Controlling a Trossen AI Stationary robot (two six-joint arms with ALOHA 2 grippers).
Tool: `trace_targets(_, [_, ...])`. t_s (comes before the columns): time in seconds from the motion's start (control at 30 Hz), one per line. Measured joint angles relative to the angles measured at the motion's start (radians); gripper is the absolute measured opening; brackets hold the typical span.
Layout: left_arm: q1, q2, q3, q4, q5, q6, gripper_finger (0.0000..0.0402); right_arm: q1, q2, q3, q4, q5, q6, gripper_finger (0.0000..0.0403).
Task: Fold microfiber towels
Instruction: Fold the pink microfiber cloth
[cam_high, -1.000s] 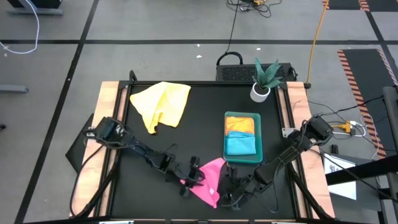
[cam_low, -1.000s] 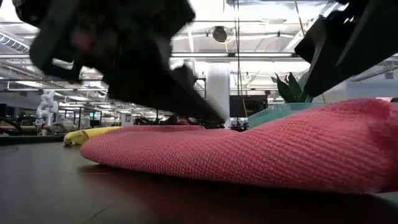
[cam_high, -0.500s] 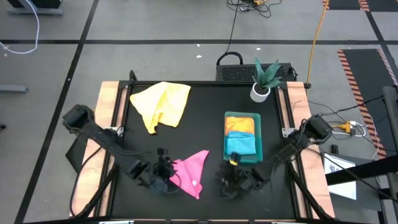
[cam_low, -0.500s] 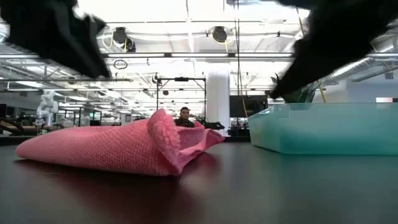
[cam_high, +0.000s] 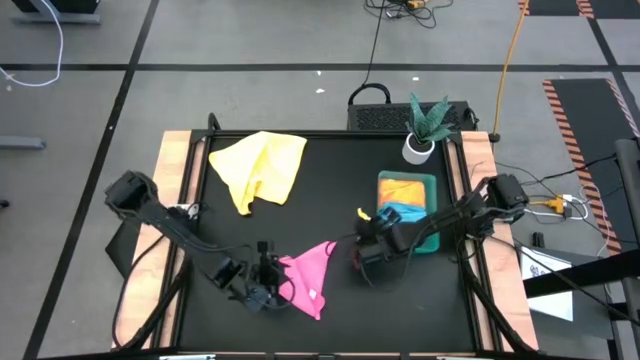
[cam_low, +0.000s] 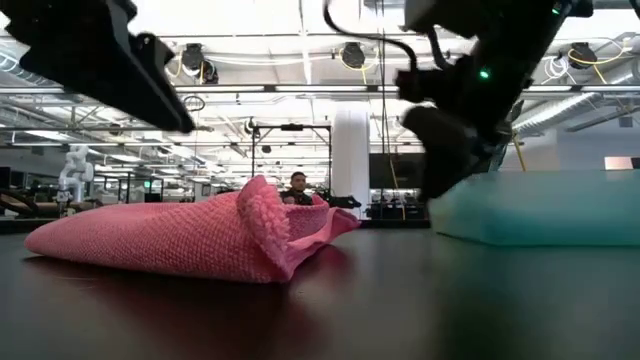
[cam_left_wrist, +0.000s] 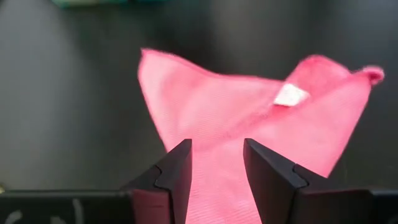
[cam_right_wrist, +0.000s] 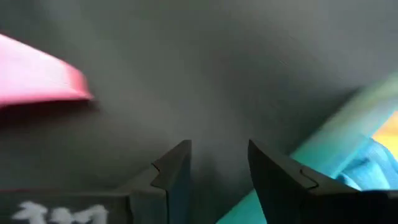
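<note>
A pink towel lies crumpled on the black table near the front, with one edge folded up and a white label showing. My left gripper is open at the towel's left end, its fingers standing over the pink cloth; I cannot tell whether they touch it. My right gripper is open and empty, between the pink towel and the green tray. The tray holds a folded yellow towel and a light blue towel. Another yellow towel lies loose at the far left.
A potted plant stands at the far right corner. My right arm reaches across the tray's near part. The tray's wall stands close behind my right gripper in the low view. Bare black table lies between the yellow towel and the tray.
My left gripper has gone toward the table's left edge, and the pink towel has slid left with it and now lies with one edge folded up. My right gripper has left the towel and gone toward the far edge and the tray. The tray has shifted toward the right edge.
</note>
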Motion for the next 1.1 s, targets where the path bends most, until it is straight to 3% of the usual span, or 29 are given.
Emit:
trace_targets(0.17, [-0.015, 0.031, 0.000, -0.006, 0.080, -0.023, 0.0145, 0.039, -0.059, -0.006, -0.037, -0.039, 0.025, 0.0121])
trace_targets(0.37, [-0.064, 0.085, -0.018, -0.130, 0.149, -0.144, 0.0145, 0.163, -0.078, -0.005, 0.252, -0.028, -0.189, 0.0108])
trace_targets(0.5, [-0.077, 0.119, -0.086, -0.168, 0.067, -0.237, 0.0145, 0.221, -0.032, -0.013, 0.509, -0.029, -0.359, 0.0106])
trace_targets(0.57, [-0.075, 0.120, -0.118, -0.221, -0.046, -0.313, 0.0145, 0.229, 0.000, -0.028, 0.619, -0.042, -0.473, 0.0106])
trace_targets(0.7, [-0.074, 0.094, -0.134, -0.359, -0.172, -0.396, 0.0145, 0.205, 0.070, -0.054, 0.719, -0.047, -0.688, 0.0108])
trace_targets(0.83, [-0.070, 0.033, -0.130, -0.427, -0.208, -0.405, 0.0145, 0.134, 0.099, -0.060, 0.730, -0.006, -0.826, 0.0115])
trace_targets(0.97, [-0.072, -0.026, -0.130, -0.404, -0.218, -0.384, 0.0145, 0.048, 0.104, -0.060, 0.744, 0.074, -1.036, 0.0131])
trace_targets(1.1, [-0.070, -0.044, -0.130, -0.305, -0.220, -0.331, 0.0145, -0.064, 0.107, -0.060, 0.767, -0.020, -1.209, 0.0146])
